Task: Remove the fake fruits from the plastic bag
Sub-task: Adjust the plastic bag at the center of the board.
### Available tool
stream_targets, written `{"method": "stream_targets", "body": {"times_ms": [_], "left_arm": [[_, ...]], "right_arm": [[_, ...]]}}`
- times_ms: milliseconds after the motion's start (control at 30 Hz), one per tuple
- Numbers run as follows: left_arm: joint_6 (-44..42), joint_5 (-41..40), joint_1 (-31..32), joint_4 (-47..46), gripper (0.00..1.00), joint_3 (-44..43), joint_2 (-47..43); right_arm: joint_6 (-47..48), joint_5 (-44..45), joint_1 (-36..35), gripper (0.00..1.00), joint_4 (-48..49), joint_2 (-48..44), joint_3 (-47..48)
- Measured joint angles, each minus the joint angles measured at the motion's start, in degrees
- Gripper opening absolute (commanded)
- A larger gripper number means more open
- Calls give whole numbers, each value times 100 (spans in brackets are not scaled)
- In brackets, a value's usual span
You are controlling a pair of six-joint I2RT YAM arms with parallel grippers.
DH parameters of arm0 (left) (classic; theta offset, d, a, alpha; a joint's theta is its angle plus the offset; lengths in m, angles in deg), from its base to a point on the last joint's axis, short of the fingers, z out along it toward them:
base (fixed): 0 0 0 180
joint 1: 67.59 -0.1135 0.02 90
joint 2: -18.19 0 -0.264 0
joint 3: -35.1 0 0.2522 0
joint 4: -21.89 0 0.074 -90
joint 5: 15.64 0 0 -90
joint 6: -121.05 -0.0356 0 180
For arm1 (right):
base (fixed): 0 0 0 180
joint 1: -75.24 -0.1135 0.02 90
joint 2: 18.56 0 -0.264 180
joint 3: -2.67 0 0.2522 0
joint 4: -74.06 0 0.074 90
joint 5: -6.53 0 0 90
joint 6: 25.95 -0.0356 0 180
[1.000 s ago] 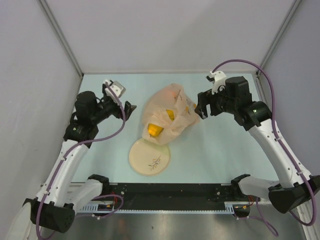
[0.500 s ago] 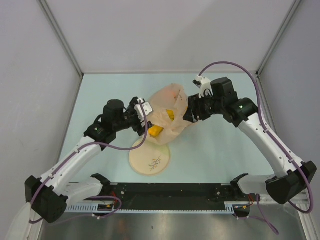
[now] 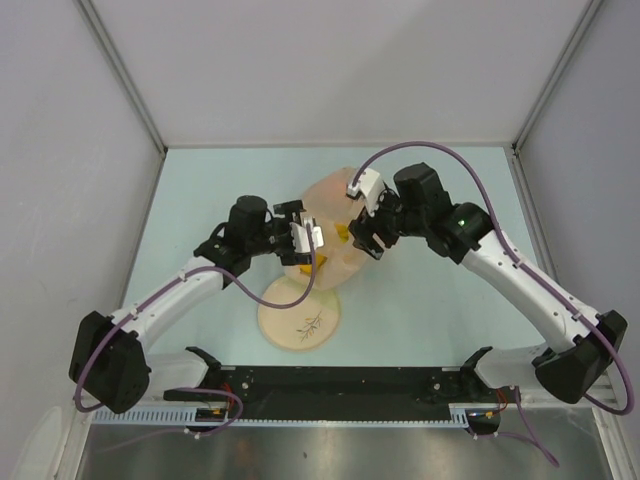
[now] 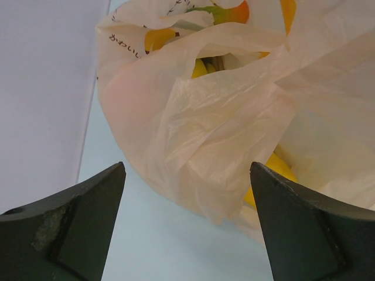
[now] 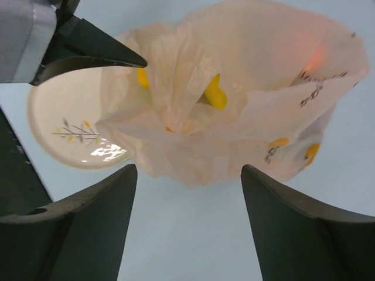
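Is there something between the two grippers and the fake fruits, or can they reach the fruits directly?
Yes: the plastic bag itself. Its crumpled film lies in front of the open left gripper and the open right gripper, covering the fake fruits; only yellow, orange and green bits show between the folds. Nothing else visible is in the way.

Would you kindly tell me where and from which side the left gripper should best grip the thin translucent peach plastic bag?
Probably the loose hanging fold at the mouth of the thin translucent peach plastic bag, approached straight ahead from the left, where the open left gripper faces it. The fold stands free of the yellow fake fruits, so it should catch film only.
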Motion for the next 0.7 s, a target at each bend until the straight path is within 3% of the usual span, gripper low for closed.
{"method": "stream_targets", "body": {"times_ms": [333,433,467,533,567,600,667,700], "left_arm": [[-1005,649,0,72,91,50,-7],[-1193,780,2,79,82,118,-7],[-1239,798,4,74,77,129,-2],[-1344,828,17,37,56,157,35],[-1386,835,22,13,46,160,76],[-1410,833,24,-44,27,160,144],[-1373,802,26,-219,10,160,326],[-1276,767,28,-354,0,144,457]], "right_arm": [[1952,-645,-114,84,363,544,-66],[2339,-916,-146,77,319,603,-245],[2409,-944,-160,64,299,608,-278],[2586,-1021,-175,48,275,632,-382],[2647,-1032,-175,32,258,658,-404],[2686,-1047,-144,24,245,704,-415],[2695,-1086,-66,0,267,813,-431],[2662,-1091,13,0,313,866,-437]]}}
